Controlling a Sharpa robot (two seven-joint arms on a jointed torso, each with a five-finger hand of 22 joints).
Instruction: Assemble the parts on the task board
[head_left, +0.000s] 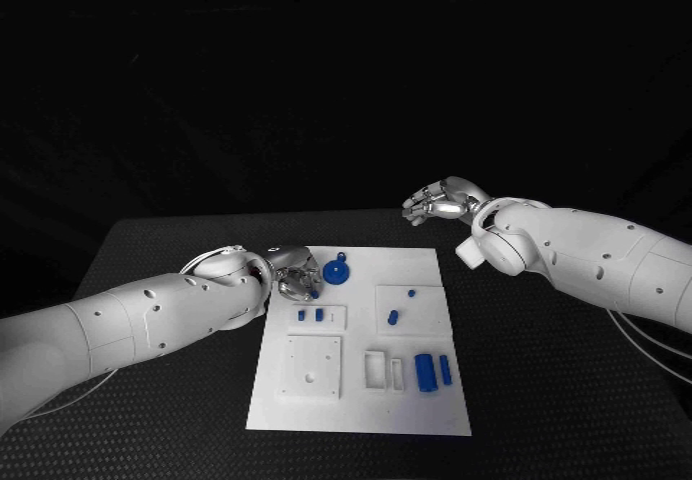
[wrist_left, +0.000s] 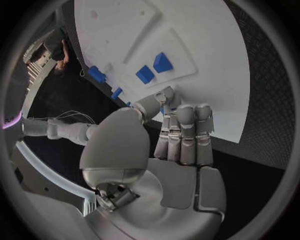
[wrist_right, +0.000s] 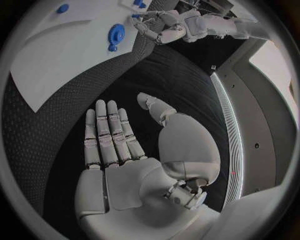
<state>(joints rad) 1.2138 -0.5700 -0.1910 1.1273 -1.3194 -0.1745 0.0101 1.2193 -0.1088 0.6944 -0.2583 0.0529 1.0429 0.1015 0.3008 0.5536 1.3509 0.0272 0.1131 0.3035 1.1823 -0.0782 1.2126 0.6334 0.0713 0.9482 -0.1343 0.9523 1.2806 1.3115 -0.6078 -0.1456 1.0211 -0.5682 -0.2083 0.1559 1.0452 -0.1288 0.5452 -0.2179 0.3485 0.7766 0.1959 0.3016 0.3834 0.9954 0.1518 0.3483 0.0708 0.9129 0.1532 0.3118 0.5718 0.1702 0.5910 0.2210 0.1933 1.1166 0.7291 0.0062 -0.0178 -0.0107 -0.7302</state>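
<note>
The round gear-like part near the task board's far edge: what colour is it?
Blue. The round gear-like part lies on the white task board; the head view shows it best.

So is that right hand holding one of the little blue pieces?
No: in the right wrist view the right hand hangs over the black table with flat, bare fingers and nothing in it.

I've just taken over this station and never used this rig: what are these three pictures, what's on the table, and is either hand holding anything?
The square picture looks down from the robot's head; the two round ones come from cameras behind each wrist. On the black table lies the white task board with small blue parts, among them a round gear-like piece. The left hand sits over the board's far left corner, fingers curled; whether it grips anything I cannot tell. The right hand hangs beyond the board, fingers apart, holding nothing.
</note>
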